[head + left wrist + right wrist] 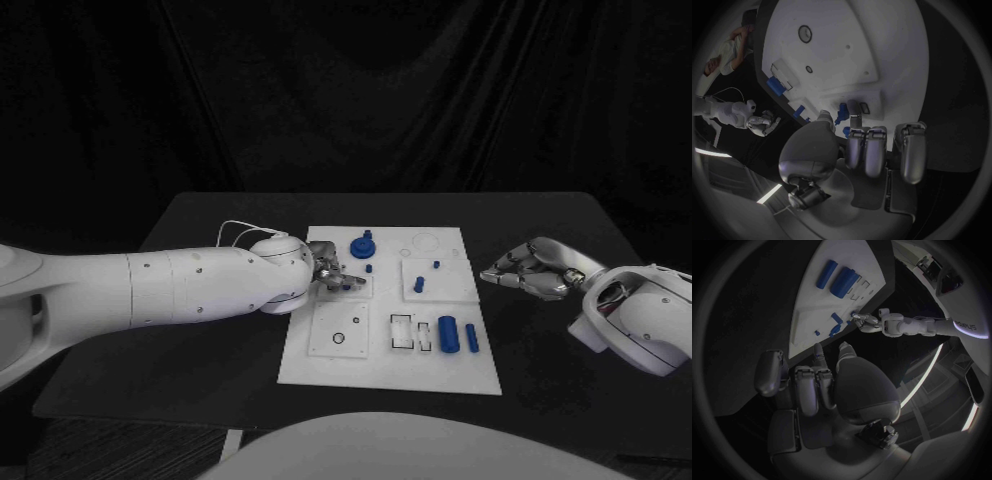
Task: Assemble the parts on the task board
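The flat white task board lies in the middle of the black surface. Small blue parts sit on it: a round knob part near the far edge, a short peg past the middle, and two blue cylinders side by side near the board's right edge. The left robot hand rests over the board's left side with its fingers curled in, but whether it holds anything cannot be told. The right robot hand hangs just off the board's right edge, fingers curled in and holding nothing.
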